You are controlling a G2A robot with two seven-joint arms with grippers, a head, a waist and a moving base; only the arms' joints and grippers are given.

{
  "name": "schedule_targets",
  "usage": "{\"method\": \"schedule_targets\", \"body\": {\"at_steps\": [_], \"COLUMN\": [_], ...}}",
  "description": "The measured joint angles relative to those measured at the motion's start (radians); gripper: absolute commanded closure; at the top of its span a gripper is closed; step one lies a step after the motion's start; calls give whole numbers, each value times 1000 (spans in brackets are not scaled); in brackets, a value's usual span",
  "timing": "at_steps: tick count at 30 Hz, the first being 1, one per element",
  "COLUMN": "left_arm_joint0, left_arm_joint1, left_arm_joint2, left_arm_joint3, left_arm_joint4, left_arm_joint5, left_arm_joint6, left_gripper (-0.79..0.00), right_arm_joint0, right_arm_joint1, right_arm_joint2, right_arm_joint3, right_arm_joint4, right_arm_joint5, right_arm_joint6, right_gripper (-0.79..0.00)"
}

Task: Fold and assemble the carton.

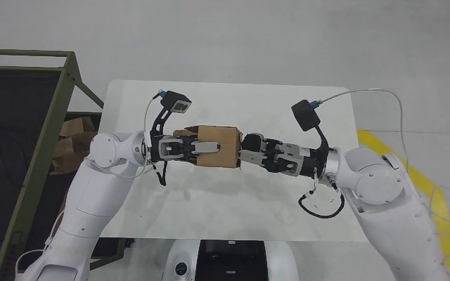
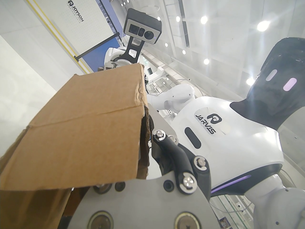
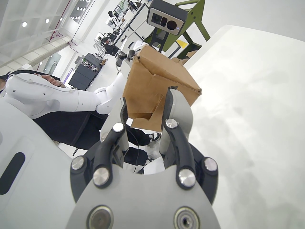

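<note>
A brown carton (image 1: 219, 145) hangs above the middle of the white table (image 1: 232, 204), held between my two arms. My left gripper (image 1: 209, 147) comes in from the left and is shut on the carton's wall; in the left wrist view that carton (image 2: 83, 129) hides one finger, and the other finger (image 2: 149, 120) lies against its torn edge. My right gripper (image 3: 146, 108) is open at the carton's right end (image 3: 152, 89), with its fingers (image 3: 170, 103) either side of a loose end flap. In the top view the right gripper (image 1: 247, 152) touches that end.
A green metal rack (image 1: 67, 84) stands beyond the table's left edge, with flat cardboard pieces (image 1: 70, 144) stacked beside it. A yellow floor stripe (image 1: 415, 168) runs on the right. Bare tabletop lies in front of and behind the carton.
</note>
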Motion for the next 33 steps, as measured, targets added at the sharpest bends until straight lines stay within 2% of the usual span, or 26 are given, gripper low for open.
{"method": "schedule_targets", "body": {"at_steps": [7, 10, 33], "left_arm_joint0": [2, 3, -27], "left_arm_joint1": [1, 1, -4], "left_arm_joint2": [1, 3, 33], "left_arm_joint3": [-3, -4, 18], "left_arm_joint4": [0, 0, -9], "left_arm_joint5": [2, 4, 14], "left_arm_joint6": [-5, -6, -18], "left_gripper": [0, 0, 0], "right_arm_joint0": [11, 14, 75], "right_arm_joint1": [0, -1, -7], "right_arm_joint2": [-11, -15, -63], "right_arm_joint3": [8, 12, 64], "right_arm_joint4": [4, 7, 38], "right_arm_joint5": [-1, -2, -13], "right_arm_joint6": [3, 3, 17], "right_gripper": [-249, -191, -126]}}
